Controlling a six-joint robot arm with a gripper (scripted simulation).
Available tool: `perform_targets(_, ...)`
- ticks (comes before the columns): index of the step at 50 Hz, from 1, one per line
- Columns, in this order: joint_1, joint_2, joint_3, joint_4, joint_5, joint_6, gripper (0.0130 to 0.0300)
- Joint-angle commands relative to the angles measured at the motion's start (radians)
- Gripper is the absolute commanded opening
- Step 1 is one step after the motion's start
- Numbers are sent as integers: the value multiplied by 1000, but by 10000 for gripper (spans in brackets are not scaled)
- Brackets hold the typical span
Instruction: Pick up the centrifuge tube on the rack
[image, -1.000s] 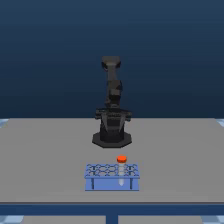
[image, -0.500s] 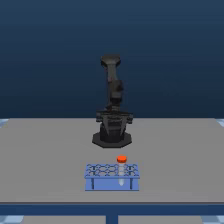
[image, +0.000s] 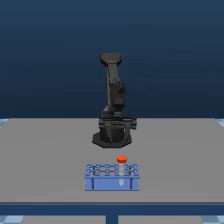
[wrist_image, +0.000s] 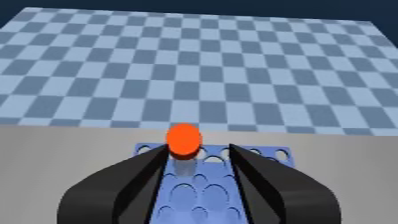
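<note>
Arm barely shifted; gripper open above centrifuge tube

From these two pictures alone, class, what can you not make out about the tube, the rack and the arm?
- Tube body: exterior view, too small and blurred; only its cap is clear.
- Rack sides: wrist view, hidden by the fingers and cut off by the picture's edge.
- Fingers: exterior view, lost against the dark arm.

Bare grey table all around the rack
</note>
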Motion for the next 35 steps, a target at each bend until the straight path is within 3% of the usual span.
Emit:
perform_targets(1,12,43,-35,47,-5,-38,300)
perform_targets(18,25,137,-120,198,2,-157,300)
perform_targets(35,30,176,-157,264,6,-210,300)
